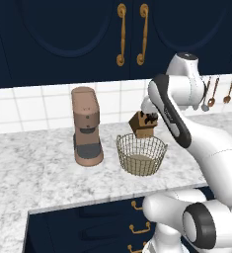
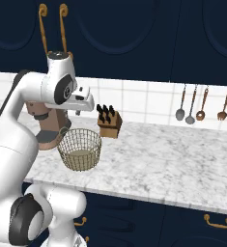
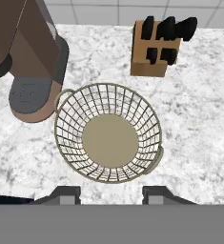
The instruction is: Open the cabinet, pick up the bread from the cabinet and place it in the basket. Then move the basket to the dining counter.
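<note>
Bread is nowhere to be made out, since the cabinet [image 1: 88, 34] above the surface [image 2: 182, 154] has both arched doors shut, their brass handles [image 1: 132, 34] side by side at the seam, so whatever is inside stays hidden. The basket [image 3: 108, 139] sits on the marble with only its beige bottom showing through the wire (seen straight down from the hand camera). It stands just beside the coffee machine [image 1: 87, 126], whose base nearly meets the rim on one side, and near the knife block [image 3: 156, 47], which stands apart toward the tiled wall. In the left base view the arm's forearm crosses in front of the knife block and cuts off part of it. The gripper [image 3: 111, 193] hangs above the basket's near rim, its two fingertips [image 3: 66, 194] spread well apart with nothing between them. Marble lies bare in front of the basket up to the surface's front edge, and a broad stretch runs bare to the right below the hanging utensils [image 2: 199, 103].
</note>
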